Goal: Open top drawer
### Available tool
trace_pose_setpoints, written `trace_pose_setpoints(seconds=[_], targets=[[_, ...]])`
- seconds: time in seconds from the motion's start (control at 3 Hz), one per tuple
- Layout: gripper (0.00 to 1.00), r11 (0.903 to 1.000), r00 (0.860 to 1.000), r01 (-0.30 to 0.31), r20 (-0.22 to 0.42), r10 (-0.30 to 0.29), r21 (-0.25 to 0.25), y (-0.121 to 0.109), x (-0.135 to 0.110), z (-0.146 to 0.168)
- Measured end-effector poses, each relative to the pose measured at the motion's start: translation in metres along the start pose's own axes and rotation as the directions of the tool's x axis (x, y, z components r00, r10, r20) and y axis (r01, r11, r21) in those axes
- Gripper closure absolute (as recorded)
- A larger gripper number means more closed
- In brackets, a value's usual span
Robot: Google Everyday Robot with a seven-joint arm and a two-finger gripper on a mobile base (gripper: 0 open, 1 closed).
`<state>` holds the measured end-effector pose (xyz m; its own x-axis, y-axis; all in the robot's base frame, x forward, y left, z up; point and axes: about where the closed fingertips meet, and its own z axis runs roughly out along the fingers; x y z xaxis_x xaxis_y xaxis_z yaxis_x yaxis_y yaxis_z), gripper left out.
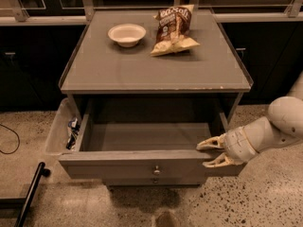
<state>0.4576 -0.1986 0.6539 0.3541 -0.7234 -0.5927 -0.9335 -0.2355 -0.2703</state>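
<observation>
The top drawer [118, 167] stands pulled well out from under the front edge of the desk [142, 74], its grey box interior open to view and apparently bare, its small round knob [156, 170] at the middle of the flat front. The claw [202, 155] sits at the right end of that front, not at the knob. Its two fingers are spread moderately and straddle the top edge of the panel, the upper finger [210, 144] reaching just inside the box and the lower one [218, 162] lying against the outer face. That looks like a hooking hold meant to drag the panel outward rather than a pinch, since the gap seems wider than the panel itself. The arm [265, 134] comes in from the right, which likely explains the choice of that end. Judged by how much of the interior shows, the opening is done or very nearly so. A white bowl [127, 34] and a bag of chips [173, 30] rest near the back edge of the desk, well clear of the drawer's path. A pale bin [56, 134] holding small packets hangs beside the desk's left side, next to the drawer's left wall.
</observation>
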Motion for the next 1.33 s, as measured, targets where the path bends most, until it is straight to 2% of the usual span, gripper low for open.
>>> trace_pose_setpoints(seconds=[0.33, 0.67, 1.0, 1.33], targets=[[0.34, 1.0000, 1.000, -0.005, 0.010, 0.005, -0.004, -0.001, -0.001, -0.001], [0.11, 0.9984, 0.997, -0.055, 0.058, 0.056, -0.014, 0.023, 0.002, 0.001], [0.00, 0.9963, 0.994, -0.086, 0.070, 0.086, -0.010, 0.055, -0.003, -0.011], [0.19, 0.9951, 0.994, -0.098, 0.040, 0.098, -0.011, 0.091, -0.013, -0.026]])
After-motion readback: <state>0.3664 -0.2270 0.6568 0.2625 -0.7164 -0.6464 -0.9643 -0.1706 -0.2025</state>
